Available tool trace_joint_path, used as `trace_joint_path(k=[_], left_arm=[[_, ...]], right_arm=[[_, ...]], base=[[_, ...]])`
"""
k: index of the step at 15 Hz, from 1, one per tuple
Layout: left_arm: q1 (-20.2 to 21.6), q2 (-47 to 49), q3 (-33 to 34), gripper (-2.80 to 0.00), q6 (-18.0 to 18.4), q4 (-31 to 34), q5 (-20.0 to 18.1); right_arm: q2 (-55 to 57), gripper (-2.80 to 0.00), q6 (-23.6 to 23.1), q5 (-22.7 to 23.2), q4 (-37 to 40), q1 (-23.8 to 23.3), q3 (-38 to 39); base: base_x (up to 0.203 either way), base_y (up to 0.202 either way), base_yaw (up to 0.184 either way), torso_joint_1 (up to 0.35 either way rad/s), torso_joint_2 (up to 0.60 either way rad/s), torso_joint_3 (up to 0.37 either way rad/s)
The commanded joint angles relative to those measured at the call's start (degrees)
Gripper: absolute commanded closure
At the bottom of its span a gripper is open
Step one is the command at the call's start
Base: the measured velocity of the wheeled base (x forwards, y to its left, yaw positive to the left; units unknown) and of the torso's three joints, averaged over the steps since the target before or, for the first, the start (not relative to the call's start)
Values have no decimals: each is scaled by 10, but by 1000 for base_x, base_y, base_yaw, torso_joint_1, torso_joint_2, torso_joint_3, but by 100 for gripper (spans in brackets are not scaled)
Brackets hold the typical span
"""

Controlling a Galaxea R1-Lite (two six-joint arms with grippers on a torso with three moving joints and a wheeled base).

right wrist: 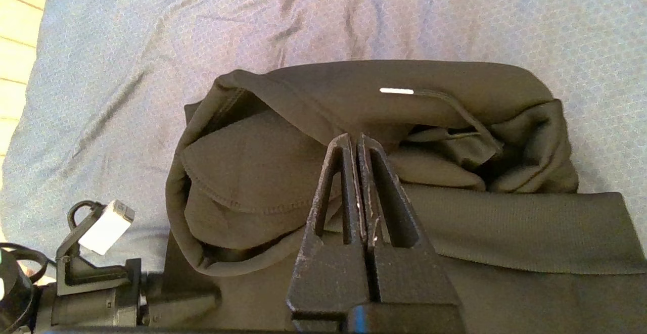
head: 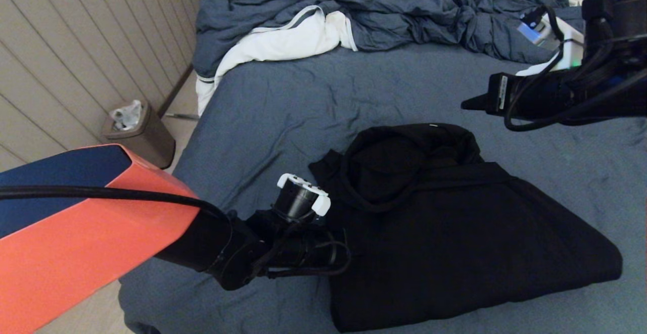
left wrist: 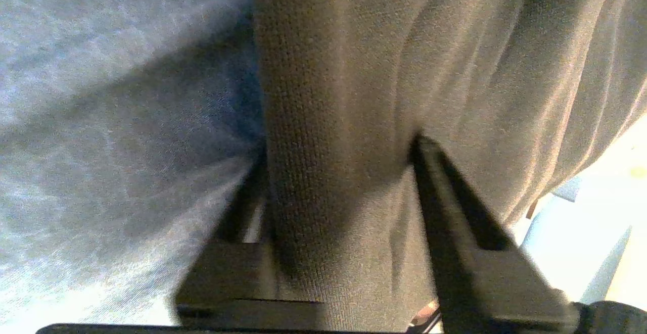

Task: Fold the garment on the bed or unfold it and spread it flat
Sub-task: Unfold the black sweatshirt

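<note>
The black garment [head: 455,233] lies folded into a compact block on the bed [head: 283,106], hood bunched at its far end. My left gripper [head: 343,253] is at the block's left edge, its tips hidden by the cloth in the head view. In the left wrist view a thick fold of the garment [left wrist: 333,96] fills the gap of the left gripper [left wrist: 337,149], with both fingers pressed against it. My right gripper [head: 467,104] hangs shut and empty above the hood; the right wrist view shows its tips [right wrist: 354,139] over the garment [right wrist: 455,223].
A rumpled blue-grey comforter [head: 384,5] and a white cloth [head: 283,41] lie at the bed's far end. A small bin [head: 139,132] stands on the floor by the panelled wall on the left. A white device [head: 546,36] sits at the far right.
</note>
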Motion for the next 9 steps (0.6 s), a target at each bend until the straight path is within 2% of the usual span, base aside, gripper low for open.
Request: trace_joint_path(k=[1,6,9], left_arm=[[0,-2,0,0,-4,-2,-4],[2,-17,12,0,-15,-2,-7],[18,-65,51,0,-13,-2,-6]], right_arm=[[1,0,0,1,1,0,0],[2,0,0,1,1,-1,-1],[5,0,0,1,1,0,-1]], base=[[0,0,0,0,0,0],[0,0,0,0,0,0],[0,0,0,0,0,0]])
